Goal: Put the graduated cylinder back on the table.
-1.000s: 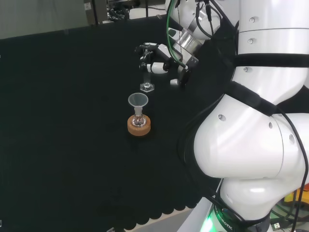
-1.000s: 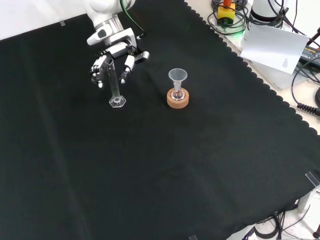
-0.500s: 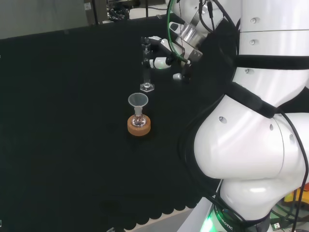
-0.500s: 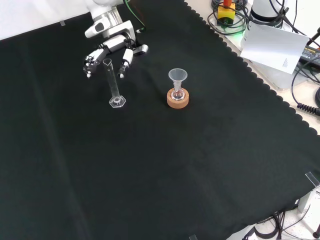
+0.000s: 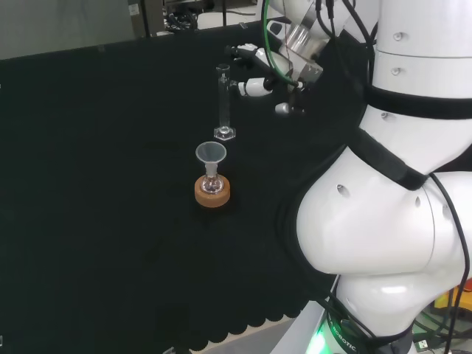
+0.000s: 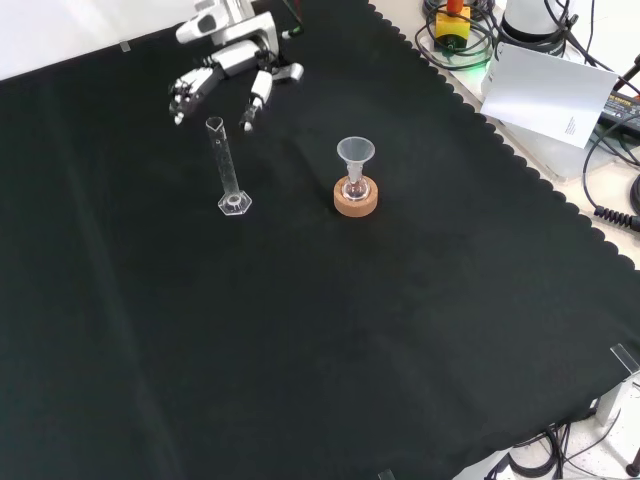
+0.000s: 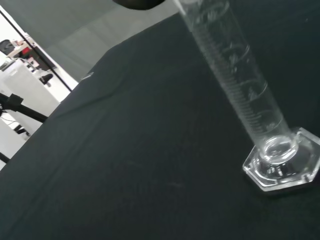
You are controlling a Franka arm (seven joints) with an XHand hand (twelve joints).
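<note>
Clear glass, the graduated cylinder stands upright on its six-sided foot on the black cloth, free of any grasp. In the front view the hand hangs above and beyond the cylinder's mouth, its fingers spread and only slightly bent, well apart from one another and holding nothing; a clear gap of cloth lies between their tips and the cylinder's rim. The head view puts the hand to the right of the cylinder, near its top but not touching it, and it shows the arm's big white links at the right, which the front view leaves out. The wrist view brings the cylinder close: printed scale marks run along the tube, and the hexagonal foot sits flat on the cloth. A small funnel sits in a glass vessel on a cork ring; it stands to the right of the cylinder in the front view and nearer the camera than the cylinder in the head view. The cloth's scalloped edge shows in the front view, with a white sheet of paper and black cables on the pale bench beyond it.
</note>
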